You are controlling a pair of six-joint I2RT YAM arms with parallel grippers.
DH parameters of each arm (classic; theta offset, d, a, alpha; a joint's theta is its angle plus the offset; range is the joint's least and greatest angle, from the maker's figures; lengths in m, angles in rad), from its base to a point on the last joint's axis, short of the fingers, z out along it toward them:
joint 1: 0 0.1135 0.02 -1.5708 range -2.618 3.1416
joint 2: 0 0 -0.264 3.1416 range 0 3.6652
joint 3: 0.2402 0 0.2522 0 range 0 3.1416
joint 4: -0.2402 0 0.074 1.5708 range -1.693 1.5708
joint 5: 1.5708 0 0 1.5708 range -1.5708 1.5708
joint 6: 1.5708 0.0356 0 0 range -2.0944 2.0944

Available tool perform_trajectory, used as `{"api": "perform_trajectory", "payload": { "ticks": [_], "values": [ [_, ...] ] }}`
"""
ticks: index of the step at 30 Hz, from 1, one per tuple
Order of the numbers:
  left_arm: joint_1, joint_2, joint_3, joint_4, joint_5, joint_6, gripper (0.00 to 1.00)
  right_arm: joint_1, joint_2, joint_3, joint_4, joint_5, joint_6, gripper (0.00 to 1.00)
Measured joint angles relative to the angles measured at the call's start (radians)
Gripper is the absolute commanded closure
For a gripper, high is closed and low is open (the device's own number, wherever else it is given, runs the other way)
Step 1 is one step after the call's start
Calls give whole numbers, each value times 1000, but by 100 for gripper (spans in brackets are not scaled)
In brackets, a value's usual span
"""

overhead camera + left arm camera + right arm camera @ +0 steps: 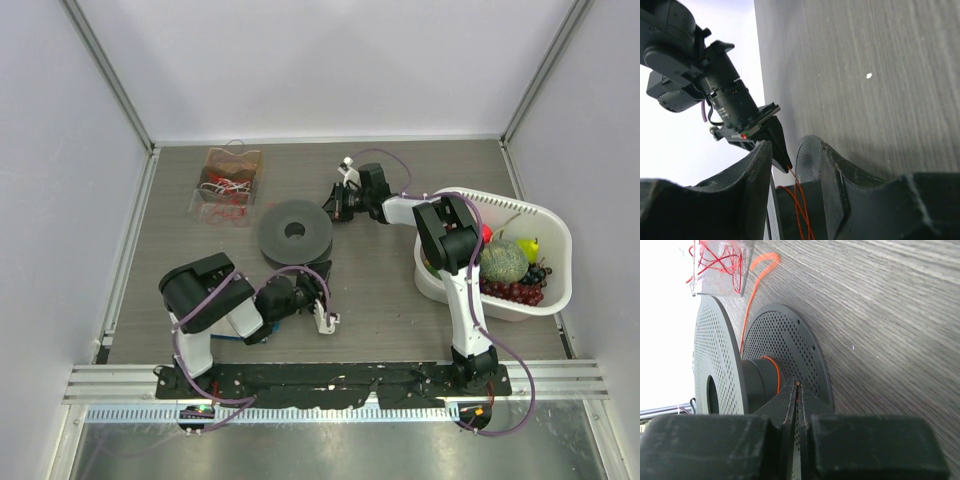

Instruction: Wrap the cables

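Low in the overhead frame, the left gripper [791,149] gapes unclenched at the near rim of a black perforated spool [295,232]. At the spool's far right edge, the right gripper [797,390] pinches an orange cable [776,374] that rings the hub and trails toward the upper left. There a clear box [215,212] holds more red cables [228,186]. A fruit basket [520,203] sits at right.

Left arm [200,285], right arm [465,310]: white links, bulky black joint housings; thin purple cords [385,152] looped along both; flat black base plate [330,378] under the bases; fingers [785,405] matte black, wedge-shaped, faintly grainy.
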Motion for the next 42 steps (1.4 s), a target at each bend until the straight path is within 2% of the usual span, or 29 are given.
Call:
{"api": "perform_trajectory", "payload": {
  "ticks": [7, 14, 23, 28, 38, 42],
  "values": [
    [-16, -29, -14, -7, 31, -21, 52, -1, 0, 6, 0, 8, -1, 87],
    [-25, -53, -26, -10, 56, -35, 52, -6, 0, 7, -7, 24, -6, 72],
    [-31, -77, -36, -11, 79, -51, 52, -24, 0, 10, -27, 39, -14, 64],
    [-33, -87, -38, -12, 93, -55, 51, -32, -1, 16, -30, 44, -23, 55],
    [-43, -129, -56, -13, 119, -90, 53, -49, -26, 19, -59, 92, -51, 50],
    [-43, -150, -61, -13, 130, -117, 53, -63, -51, 19, -80, 119, -69, 43]
  ]
}}
